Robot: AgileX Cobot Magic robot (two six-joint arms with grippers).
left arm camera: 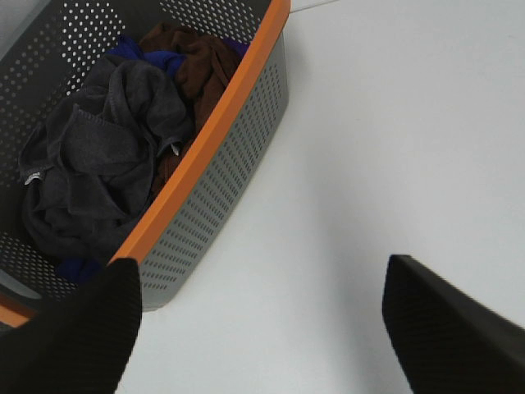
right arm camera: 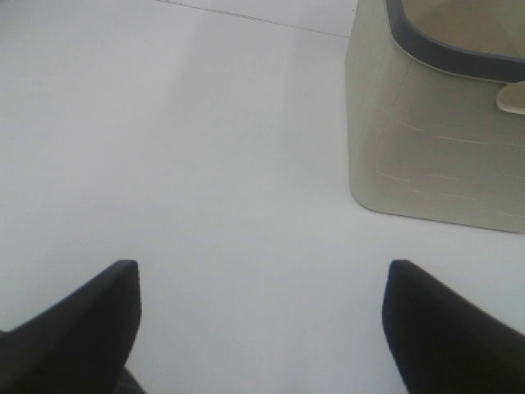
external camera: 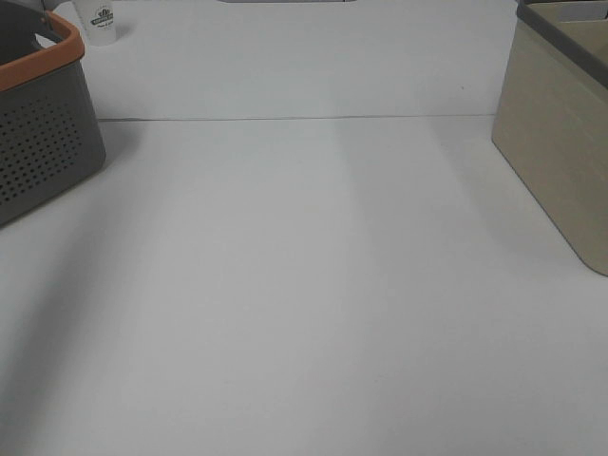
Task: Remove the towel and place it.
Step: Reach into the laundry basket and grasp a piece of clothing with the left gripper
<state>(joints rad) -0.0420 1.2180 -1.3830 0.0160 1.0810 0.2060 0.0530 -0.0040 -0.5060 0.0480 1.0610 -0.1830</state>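
The dark charcoal-grey towel (left arm camera: pixel 98 156) lies crumpled inside a grey perforated basket with an orange rim (left arm camera: pixel 221 115), on top of brown and blue cloths. A small white tag shows at its edge. The basket also shows at the far left of the exterior high view (external camera: pixel 43 142); its contents are hidden there. My left gripper (left arm camera: pixel 262 328) is open and empty, hovering over the table beside the basket. My right gripper (right arm camera: pixel 262 320) is open and empty above the table near the beige bin (right arm camera: pixel 426 123). Neither gripper shows in the exterior high view.
A beige bin with a dark grey rim (external camera: pixel 556 133) stands at the far right. A small white cup with a dark logo (external camera: pixel 100 21) stands at the back left behind the basket. A seam (external camera: pixel 304 119) runs across the white table.
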